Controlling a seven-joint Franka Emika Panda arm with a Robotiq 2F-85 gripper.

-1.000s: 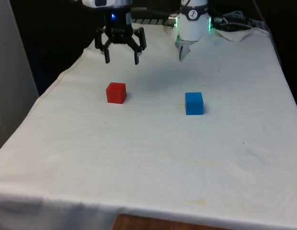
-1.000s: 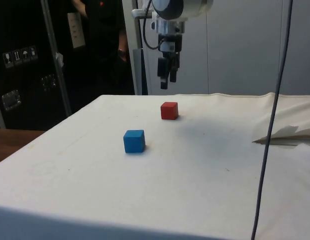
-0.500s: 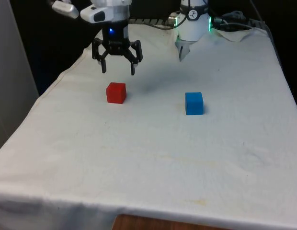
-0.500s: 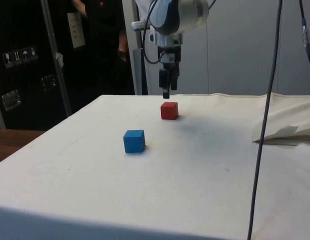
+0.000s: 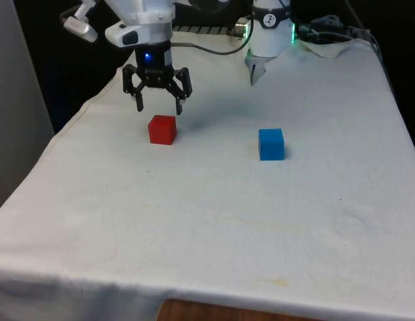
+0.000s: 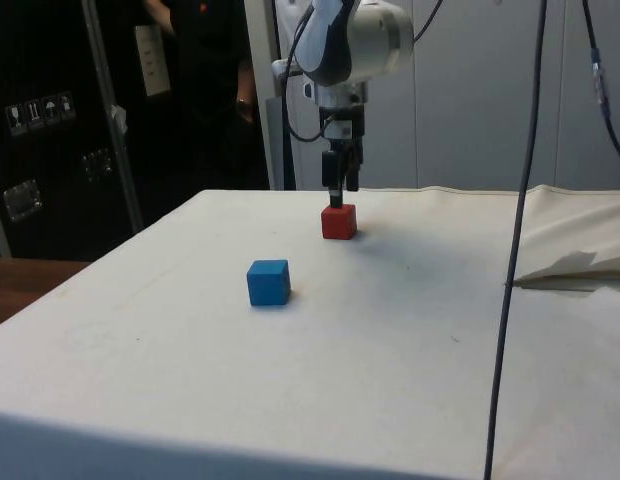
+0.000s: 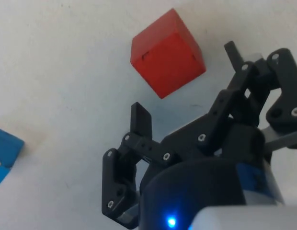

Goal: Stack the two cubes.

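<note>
Two cubes, red [image 5: 162,129] and blue [image 5: 271,144], apart; end effector [image 5: 158,105] wide open, empty

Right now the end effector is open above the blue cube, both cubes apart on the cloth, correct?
Not quite: the open end effector hangs above the red cube, not the blue cube. The front view shows this. The two cubes do sit apart on the cloth.

The open tool [image 7: 187,81] hangs above the red cube [image 7: 166,52], with the blue cube [image 7: 5,153] well apart.
</note>
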